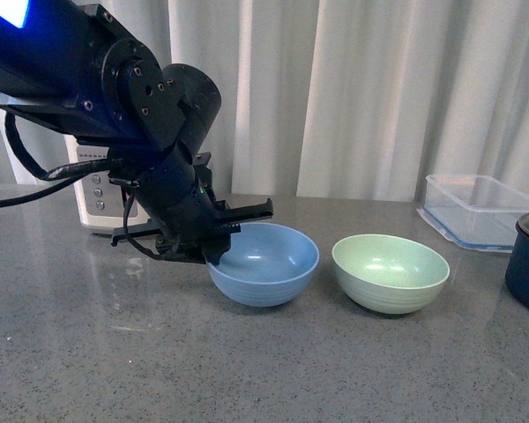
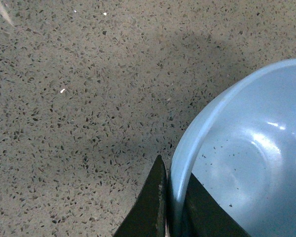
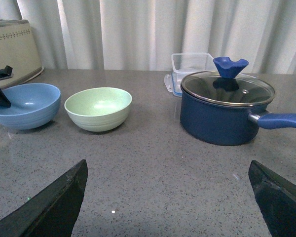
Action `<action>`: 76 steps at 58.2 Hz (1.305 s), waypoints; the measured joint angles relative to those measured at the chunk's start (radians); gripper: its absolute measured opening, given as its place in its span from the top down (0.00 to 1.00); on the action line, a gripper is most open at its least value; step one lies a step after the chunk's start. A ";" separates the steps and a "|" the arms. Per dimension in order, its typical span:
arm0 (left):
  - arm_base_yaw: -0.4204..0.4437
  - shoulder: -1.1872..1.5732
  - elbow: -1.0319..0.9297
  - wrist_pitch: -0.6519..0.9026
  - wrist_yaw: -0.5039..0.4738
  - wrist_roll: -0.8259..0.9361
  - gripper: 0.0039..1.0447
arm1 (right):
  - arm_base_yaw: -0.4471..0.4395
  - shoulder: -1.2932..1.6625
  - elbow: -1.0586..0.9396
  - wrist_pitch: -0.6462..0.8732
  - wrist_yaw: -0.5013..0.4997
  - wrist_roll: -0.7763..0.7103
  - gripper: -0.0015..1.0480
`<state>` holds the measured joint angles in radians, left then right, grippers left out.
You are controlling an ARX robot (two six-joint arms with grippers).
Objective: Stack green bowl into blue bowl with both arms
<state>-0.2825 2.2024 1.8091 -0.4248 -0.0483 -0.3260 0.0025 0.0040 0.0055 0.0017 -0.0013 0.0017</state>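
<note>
left gripper (image 2: 174, 198) pinching rim of blue bowl (image 1: 269, 264) — green bowl (image 1: 391, 273) just beside, right gripper (image 3: 167, 166) spread

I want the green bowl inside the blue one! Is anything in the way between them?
Nothing visible. The green bowl and the blue bowl sit side by side, only bare counter between. The left tool pinches the blue bowl's rim on its side away from the green bowl; the navy pot stands beyond the green bowl.

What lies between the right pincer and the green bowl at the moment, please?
Nothing but bare speckled countertop: the right wrist view shows a clear stretch from the open right pincer to the green bowl.
</note>
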 joint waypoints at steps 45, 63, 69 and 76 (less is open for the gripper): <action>-0.006 -0.148 -0.147 0.295 0.059 0.087 0.15 | 0.000 0.000 0.000 0.000 0.000 0.000 0.10; 0.075 -0.573 -0.855 1.154 -0.154 0.300 0.54 | 0.000 0.000 0.000 0.000 0.000 0.000 0.10; 0.119 -0.671 -1.115 1.242 -0.118 0.310 0.80 | 0.000 0.000 0.000 0.000 0.000 0.000 0.10; 0.146 -0.808 -1.289 1.308 -0.079 0.318 0.97 | 0.000 0.000 0.000 0.000 0.000 0.000 0.10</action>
<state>-0.1368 1.3941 0.5198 0.8829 -0.1272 -0.0078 0.0025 0.0040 0.0055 0.0017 -0.0010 0.0021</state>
